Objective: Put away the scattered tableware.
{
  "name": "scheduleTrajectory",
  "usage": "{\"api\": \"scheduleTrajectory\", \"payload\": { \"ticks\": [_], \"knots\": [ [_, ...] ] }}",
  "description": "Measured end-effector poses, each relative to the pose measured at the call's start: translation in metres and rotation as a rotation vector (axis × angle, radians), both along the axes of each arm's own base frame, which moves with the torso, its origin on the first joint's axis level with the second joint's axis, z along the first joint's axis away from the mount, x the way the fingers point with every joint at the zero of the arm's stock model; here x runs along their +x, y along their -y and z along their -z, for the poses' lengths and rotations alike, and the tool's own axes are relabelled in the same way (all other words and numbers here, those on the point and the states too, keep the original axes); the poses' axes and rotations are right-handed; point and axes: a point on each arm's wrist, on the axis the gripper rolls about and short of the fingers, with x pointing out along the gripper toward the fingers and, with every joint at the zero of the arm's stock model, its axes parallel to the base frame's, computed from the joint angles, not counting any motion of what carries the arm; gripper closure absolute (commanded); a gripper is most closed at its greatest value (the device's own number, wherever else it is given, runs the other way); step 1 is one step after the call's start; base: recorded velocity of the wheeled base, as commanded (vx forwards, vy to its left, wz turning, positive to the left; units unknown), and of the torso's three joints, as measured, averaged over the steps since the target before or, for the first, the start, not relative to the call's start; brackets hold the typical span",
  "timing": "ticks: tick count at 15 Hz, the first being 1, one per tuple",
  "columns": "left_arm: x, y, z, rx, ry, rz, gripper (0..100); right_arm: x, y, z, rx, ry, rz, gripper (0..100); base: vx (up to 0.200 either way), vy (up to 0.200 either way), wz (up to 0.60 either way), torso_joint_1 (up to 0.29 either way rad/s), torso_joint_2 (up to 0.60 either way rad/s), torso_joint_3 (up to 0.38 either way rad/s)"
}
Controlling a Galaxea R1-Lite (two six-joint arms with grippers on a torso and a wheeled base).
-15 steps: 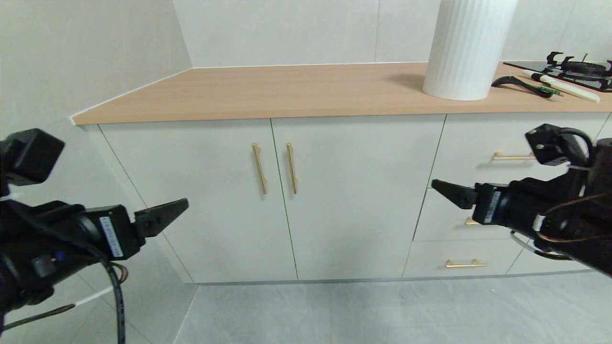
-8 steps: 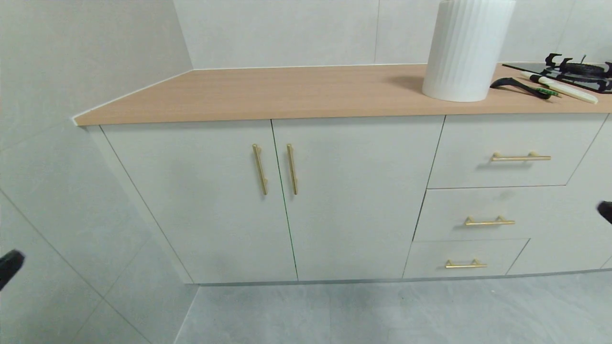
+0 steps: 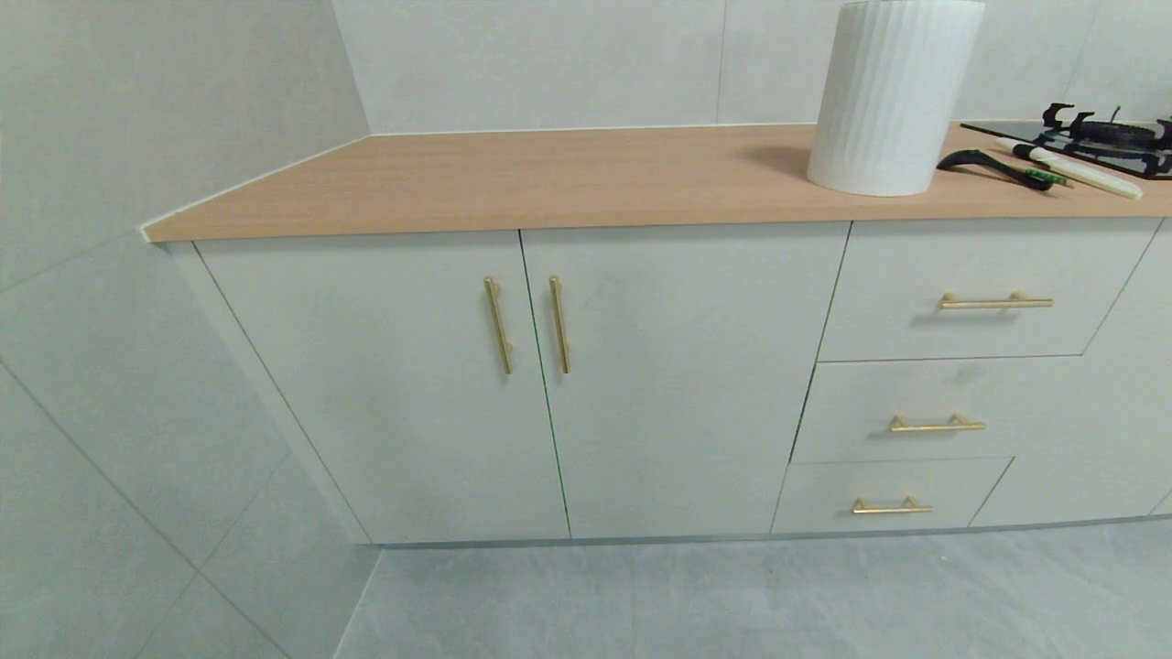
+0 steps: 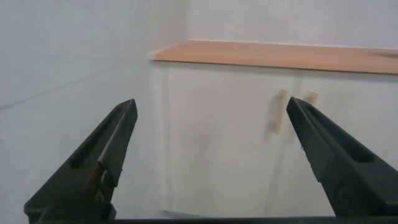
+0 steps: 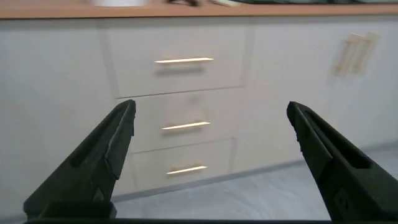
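Both jaws gape empty (drawers [image 5: 180,81] ahead of the right pair); best lift them squarely toward the utensils [image 3: 1039,178] above.

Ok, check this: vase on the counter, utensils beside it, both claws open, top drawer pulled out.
Wrong on the drawer: the head view shows the top drawer shut, not pulled out. The rest stands: vase on the counter, utensils beside it, left claw and right claw open.

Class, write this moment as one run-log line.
left tool open, empty | right tool open, empty | utensils on counter beside white cylinder | drawers shut
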Motion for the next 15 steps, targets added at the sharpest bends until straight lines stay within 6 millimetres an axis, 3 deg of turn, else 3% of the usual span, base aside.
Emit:
{"api": "scheduleTrajectory", "payload": {
  "ticks": [3, 6, 11, 13, 15],
  "knots": [
    [-0.003, 0.005, 0.024, 0.034, -0.061, -0.004, 0, -0.004, -0.002, 0.014, -0.007, 0.009, 0.059, 0, 0.0, 0.0, 0.0, 0.0, 0.0, 0.0],
    [0.007, 0.006, 0.047, 0.039, -0.123, -0.019, 0, 0.001, -0.005, 0.045, -0.024, -0.04, 0.062, 0, 0.0, 0.0, 0.0, 0.0, 0.0, 0.0],
    [0.035, 0.008, 0.095, 0.075, -0.173, 0.061, 0, 0.014, -0.011, 0.085, 0.043, -0.156, -0.204, 0, 0.0, 0.0, 0.0, 0.0, 0.0, 0.0],
    [0.039, 0.008, 0.114, 0.075, -0.293, 0.083, 0, 0.014, -0.012, 0.088, 0.042, -0.179, -0.245, 0, 0.0, 0.0, 0.0, 0.0, 0.0, 0.0],
    [0.04, 0.01, 0.118, 0.077, -0.314, 0.138, 0, 0.014, -0.012, 0.088, 0.036, -0.183, -0.266, 0, 0.0, 0.0, 0.0, 0.0, 0.0, 0.0]
  ]
}}
